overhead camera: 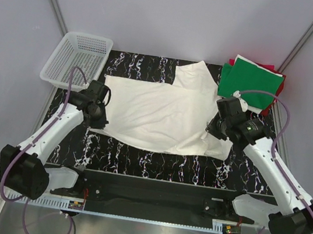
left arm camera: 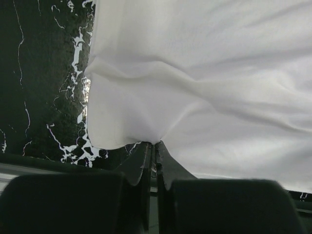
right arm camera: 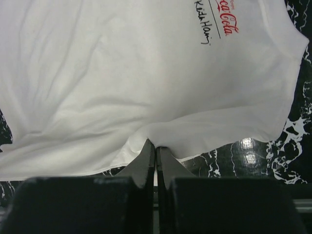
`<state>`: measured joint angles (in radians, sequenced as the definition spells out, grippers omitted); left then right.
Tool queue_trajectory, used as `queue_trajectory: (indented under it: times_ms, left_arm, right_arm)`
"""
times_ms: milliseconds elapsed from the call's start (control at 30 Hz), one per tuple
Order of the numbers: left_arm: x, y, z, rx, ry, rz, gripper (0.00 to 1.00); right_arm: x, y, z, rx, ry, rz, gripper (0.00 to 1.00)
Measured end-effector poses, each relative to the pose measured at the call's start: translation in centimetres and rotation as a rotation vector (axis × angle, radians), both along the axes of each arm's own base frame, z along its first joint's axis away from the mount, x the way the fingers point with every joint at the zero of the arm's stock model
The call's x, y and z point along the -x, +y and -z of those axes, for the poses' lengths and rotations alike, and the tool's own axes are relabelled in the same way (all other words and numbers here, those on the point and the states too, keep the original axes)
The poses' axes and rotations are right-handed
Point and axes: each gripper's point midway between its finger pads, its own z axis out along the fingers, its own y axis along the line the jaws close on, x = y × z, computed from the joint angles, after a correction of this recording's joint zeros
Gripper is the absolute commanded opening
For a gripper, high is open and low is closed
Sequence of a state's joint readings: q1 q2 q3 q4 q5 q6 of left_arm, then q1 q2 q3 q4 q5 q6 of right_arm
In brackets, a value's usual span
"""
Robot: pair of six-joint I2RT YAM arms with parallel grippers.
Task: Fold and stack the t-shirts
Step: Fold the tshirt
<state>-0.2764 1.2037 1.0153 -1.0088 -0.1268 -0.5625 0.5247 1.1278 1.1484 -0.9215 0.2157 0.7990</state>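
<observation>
Cream tee clamped in L+R jaws.

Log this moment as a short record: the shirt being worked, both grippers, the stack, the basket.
Shirt in work: cream-white t-shirt, spread on the black marbled table
Left gripper: shut on the shirt's left edge
Right gripper: shut on the shirt's edge at the right
Stack: green t-shirt on a red t-shirt, far right corner
Basket: white mesh basket, far left corner
</observation>
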Motion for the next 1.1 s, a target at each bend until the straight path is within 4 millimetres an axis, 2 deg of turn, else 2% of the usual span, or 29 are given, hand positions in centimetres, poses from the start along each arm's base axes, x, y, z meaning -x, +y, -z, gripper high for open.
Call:
queue_trajectory:
  times_ms: [300, 567, 900, 1033, 1100]
  left_arm:
    - [-1.8, 0.9, 2.1, -0.032, 0.063, -0.006, 0.00]
    - [-3.1, 1.3, 4.0, -0.053, 0.123, -0.005, 0.00]
    - [-4.4, 1.6, 5.7, -0.070, 0.177, -0.002, 0.00]
    - [-5.0, 1.7, 6.1, -0.076, 0.196, 0.000, 0.02]
    - [-5.4, 1.6, 6.1, -0.078, 0.200, 0.000, 0.07]
  right_arm:
    - [-4.8, -0.2, 1.4, 0.005, 0.017, -0.040, 0.00]
    - [-7.7, -0.8, 2.7, 0.011, 0.046, -0.042, 0.00]
    - [-11.7, -1.0, 2.5, 0.041, 0.030, -0.055, 0.00]
    - [-12.9, -0.8, 3.5, 0.062, 0.050, -0.072, 0.00]
    - [-13.3, -0.7, 4.4, 0.074, 0.071, -0.080, 0.00]
